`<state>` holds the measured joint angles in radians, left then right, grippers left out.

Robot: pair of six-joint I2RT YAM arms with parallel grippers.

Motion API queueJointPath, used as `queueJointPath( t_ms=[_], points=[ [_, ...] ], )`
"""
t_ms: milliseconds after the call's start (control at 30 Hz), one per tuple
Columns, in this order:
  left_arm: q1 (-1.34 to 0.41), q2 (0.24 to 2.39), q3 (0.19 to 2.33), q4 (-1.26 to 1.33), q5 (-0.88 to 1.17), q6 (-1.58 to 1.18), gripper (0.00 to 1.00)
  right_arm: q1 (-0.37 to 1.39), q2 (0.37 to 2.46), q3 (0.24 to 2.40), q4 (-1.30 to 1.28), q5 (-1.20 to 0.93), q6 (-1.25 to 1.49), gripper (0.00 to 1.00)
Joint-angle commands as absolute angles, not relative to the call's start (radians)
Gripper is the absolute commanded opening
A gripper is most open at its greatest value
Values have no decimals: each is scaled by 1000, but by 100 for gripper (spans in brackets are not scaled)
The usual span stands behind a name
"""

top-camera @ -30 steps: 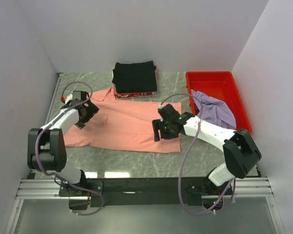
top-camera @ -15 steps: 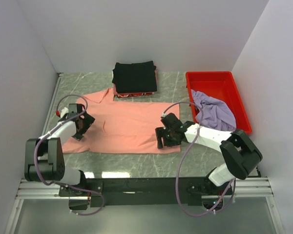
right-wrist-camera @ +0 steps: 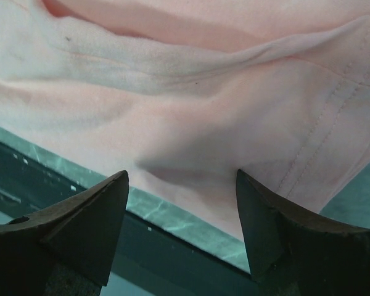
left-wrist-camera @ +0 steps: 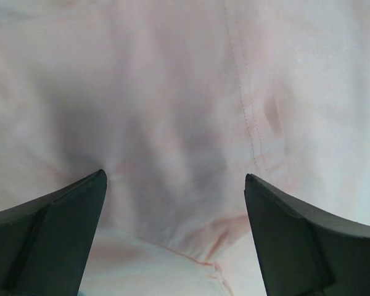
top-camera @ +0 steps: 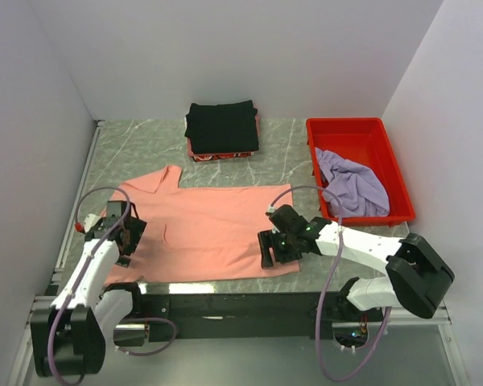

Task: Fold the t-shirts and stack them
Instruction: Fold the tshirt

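Note:
The salmon-pink t-shirt (top-camera: 201,229) lies spread flat across the near part of the table, its lower hem close to the front edge. My left gripper (top-camera: 125,237) is down on its left sleeve area, jaws wide open over the cloth (left-wrist-camera: 185,92). My right gripper (top-camera: 274,245) is down on the shirt's right hem, also open, with pink cloth (right-wrist-camera: 203,92) between the fingers. The black t-shirt (top-camera: 221,127) sits in a neat fold at the back. The lavender t-shirt (top-camera: 350,186) lies crumpled in the red tray.
The red tray (top-camera: 346,122) stands at the back right against the wall. A red-edged layer shows under the black fold. In the right wrist view the table's marble front edge (right-wrist-camera: 172,213) and the dark rail lie just past the hem.
Both grippers have moved toward the near edge, and the salmon-pink shirt has slid that way with them. Both have stayed open.

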<state>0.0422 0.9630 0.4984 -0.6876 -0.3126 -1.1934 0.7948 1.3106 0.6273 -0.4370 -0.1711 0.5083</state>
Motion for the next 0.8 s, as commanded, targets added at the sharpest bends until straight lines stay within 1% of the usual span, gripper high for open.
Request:
queueJointPath(
  t_ms=[0, 100, 167, 233, 300, 400, 433, 500, 533, 567, 600, 633, 767],
  points=[
    [35, 884, 515, -765, -382, -1273, 99, 815, 1283, 615, -549, -206, 525, 77],
    [37, 862, 598, -767, -390, -1234, 100, 813, 1267, 701, -595, -150, 503, 78],
    [37, 876, 658, -703, -371, -1191, 99, 808, 1261, 779, -620, -97, 489, 79],
    [37, 925, 711, -607, -300, -1116, 100, 795, 1259, 854, -629, -58, 491, 80],
    [32, 975, 750, -551, -243, -1066, 99, 761, 1253, 885, -614, -64, 486, 81],
    [6, 1121, 842, -497, -201, -1026, 99, 688, 1253, 908, -568, -90, 485, 85],
    [6, 1206, 894, -489, -190, -1014, 99, 672, 1258, 917, -558, -91, 483, 86],
    [-34, 1297, 946, -479, -184, -997, 99, 623, 1269, 933, -557, -80, 482, 87],
    [-37, 1386, 998, -482, -181, -993, 99, 605, 1270, 936, -557, -75, 477, 87],
    [-40, 1431, 1026, -485, -164, -991, 98, 591, 1270, 939, -554, -72, 477, 87],
    [-40, 1474, 1052, -486, -161, -968, 94, 563, 1272, 940, -552, -69, 477, 87],
    [-41, 1550, 1102, -494, -172, -968, 92, 549, 1272, 939, -548, -74, 474, 88],
    [-41, 1704, 1207, -520, -206, -973, 83, 506, 1276, 946, -561, -78, 450, 89]
  ],
)
